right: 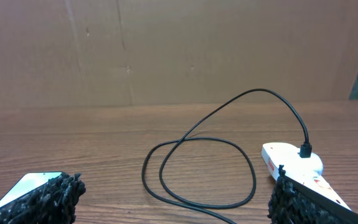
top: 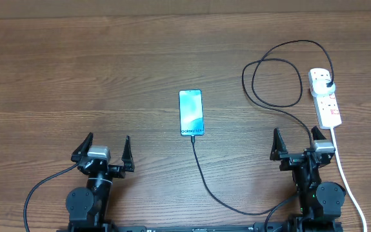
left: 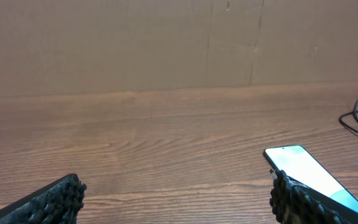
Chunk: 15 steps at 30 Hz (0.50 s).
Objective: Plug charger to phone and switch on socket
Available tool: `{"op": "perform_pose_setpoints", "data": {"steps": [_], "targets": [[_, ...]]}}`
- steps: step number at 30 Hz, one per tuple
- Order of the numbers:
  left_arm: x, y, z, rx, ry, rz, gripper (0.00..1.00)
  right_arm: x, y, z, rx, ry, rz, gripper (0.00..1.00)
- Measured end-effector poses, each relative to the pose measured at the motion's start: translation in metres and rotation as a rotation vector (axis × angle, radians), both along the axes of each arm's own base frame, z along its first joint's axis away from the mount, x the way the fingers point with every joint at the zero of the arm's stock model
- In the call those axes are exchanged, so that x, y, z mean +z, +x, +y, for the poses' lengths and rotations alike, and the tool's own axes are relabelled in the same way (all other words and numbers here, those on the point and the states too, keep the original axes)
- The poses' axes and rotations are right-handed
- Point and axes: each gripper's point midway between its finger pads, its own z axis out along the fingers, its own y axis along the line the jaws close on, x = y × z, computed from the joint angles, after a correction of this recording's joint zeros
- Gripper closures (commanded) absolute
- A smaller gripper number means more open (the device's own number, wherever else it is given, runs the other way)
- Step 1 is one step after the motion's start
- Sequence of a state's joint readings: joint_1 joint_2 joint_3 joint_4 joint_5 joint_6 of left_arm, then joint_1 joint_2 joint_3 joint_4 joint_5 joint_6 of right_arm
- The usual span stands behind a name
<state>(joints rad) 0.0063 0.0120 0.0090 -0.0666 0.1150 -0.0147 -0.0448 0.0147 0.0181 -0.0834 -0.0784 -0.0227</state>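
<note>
Two claws are sitting near the front edge of the wooden worktop (top: pixel 108 77), and we are seeing both spread wide: the left claw (top: pixel 106 147) is gaping with its fingers well apart, and the right claw (top: pixel 297 140) is gaping in the same way, neither one touching any object. The phone (top: pixel 190 113) is lying flat near the middle of the worktop, screen up and glowing cyan-blue, with its small text at the end facing the arms. The charger (top: pixel 201 174) is running as a thin black cable from that near end of the phone, curving toward the right arm's base, then looping in coils on the right side beyond the right claw. Its tip is meeting the phone's edge, though we are not managing to tell how deeply it is seated. Its black plug (top: pixel 328 84) is standing in the far end of the socket (top: pixel 327 106), which is lying at the right, just beyond the right claw. A thick white cord (top: pixel 348 183) is trailing from the socket's near end toward the front edge. From the right wrist view we are seeing the plug upright in the strip; the switch position is too small to read
</note>
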Motion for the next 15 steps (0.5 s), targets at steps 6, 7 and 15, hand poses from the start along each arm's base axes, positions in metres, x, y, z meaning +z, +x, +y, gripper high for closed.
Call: {"op": "perform_pose_setpoints", "data": {"steps": [6,7,15], "targets": [[0.0000,0.0000,0.0000,0.000,0.000,0.000,0.00,-0.0001,0.0000,0.0001,0.000,0.000,0.000,0.00],[0.0000,0.0000,0.0000,0.000,0.000,0.000,0.00,0.0001,0.0000,0.0001,0.000,0.000,0.000,0.00],[0.0000,0.0000,0.0000,0.000,0.000,0.000,0.00,-0.0001,0.0000,0.0001,0.000,0.000,0.000,0.00]]}}
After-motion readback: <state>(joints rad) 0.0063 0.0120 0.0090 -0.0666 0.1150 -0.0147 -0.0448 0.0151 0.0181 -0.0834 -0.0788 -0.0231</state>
